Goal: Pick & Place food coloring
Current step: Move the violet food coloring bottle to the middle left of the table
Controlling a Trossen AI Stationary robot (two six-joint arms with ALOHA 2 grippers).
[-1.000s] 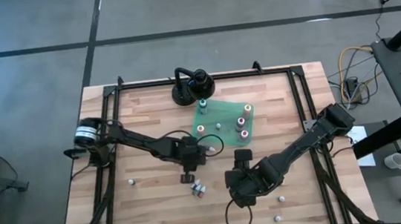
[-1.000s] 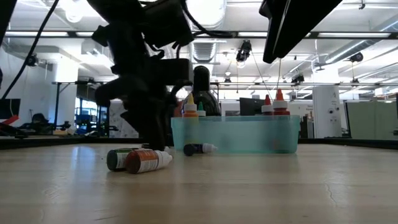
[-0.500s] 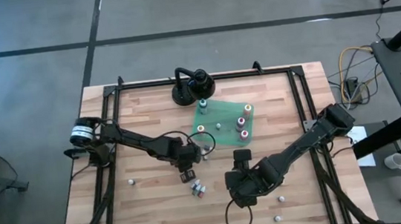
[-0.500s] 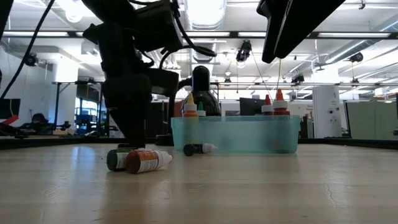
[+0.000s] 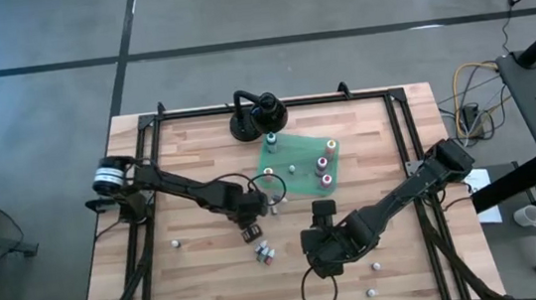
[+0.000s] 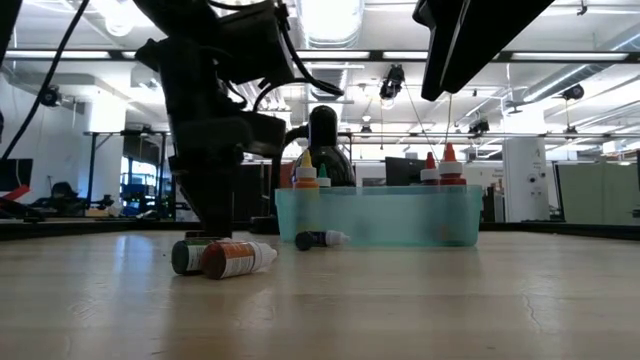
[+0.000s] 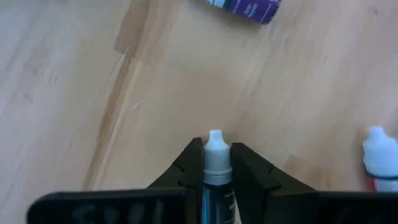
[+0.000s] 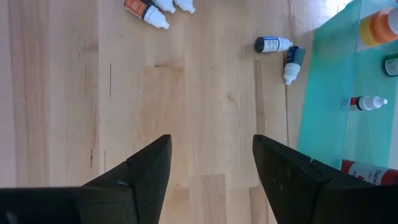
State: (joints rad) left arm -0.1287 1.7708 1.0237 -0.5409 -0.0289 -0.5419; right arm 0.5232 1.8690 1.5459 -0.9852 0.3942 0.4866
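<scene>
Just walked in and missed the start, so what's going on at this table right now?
The left pincer is closed around a small white-capped food coloring bottle down at the wooden table. The right pincer hangs open over bare wood. Several bottles already stand on the green tray; others lie loose nearby.

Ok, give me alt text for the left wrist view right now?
The left hand grips a small white-capped bottle between its dark fingers, just above the wooden table. A purple-labelled bottle and another white-capped bottle lie nearby.
</scene>
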